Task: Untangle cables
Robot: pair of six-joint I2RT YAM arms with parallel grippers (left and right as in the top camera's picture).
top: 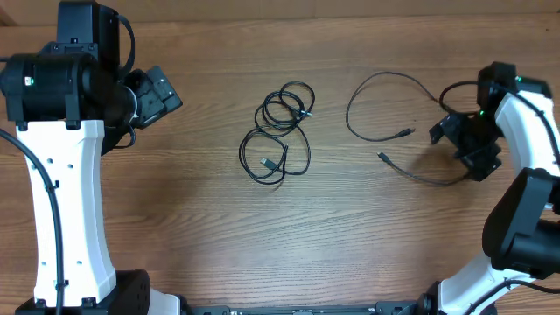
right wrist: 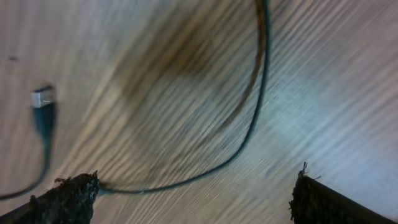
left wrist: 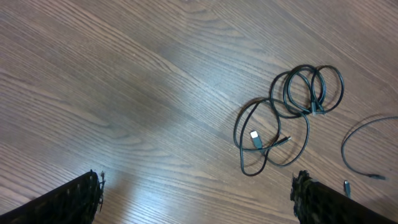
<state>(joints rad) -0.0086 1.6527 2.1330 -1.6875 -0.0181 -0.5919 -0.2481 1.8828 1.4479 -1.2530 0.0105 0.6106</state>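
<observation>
A bundle of thin black cables (top: 278, 131) lies coiled in overlapping loops at the table's middle; it also shows in the left wrist view (left wrist: 292, 112). A separate loose cable (top: 367, 87) arcs to the right of it, with one plug end (top: 407, 132) and another (top: 382, 157). My right gripper (top: 468, 149) is open low over this cable. In the right wrist view the strand (right wrist: 252, 130) runs on the wood between my spread fingers (right wrist: 196, 186), ending by the left fingertip, and a silver plug (right wrist: 42, 98) lies to the left. My left gripper (top: 162, 92) is open and empty, well left of the bundle (left wrist: 198, 190).
The wooden table (top: 175, 201) carries everything. Part of the loose cable (left wrist: 351, 149) shows at the right edge of the left wrist view. The arms' white bases stand at the front left (top: 70, 219) and front right (top: 516, 236).
</observation>
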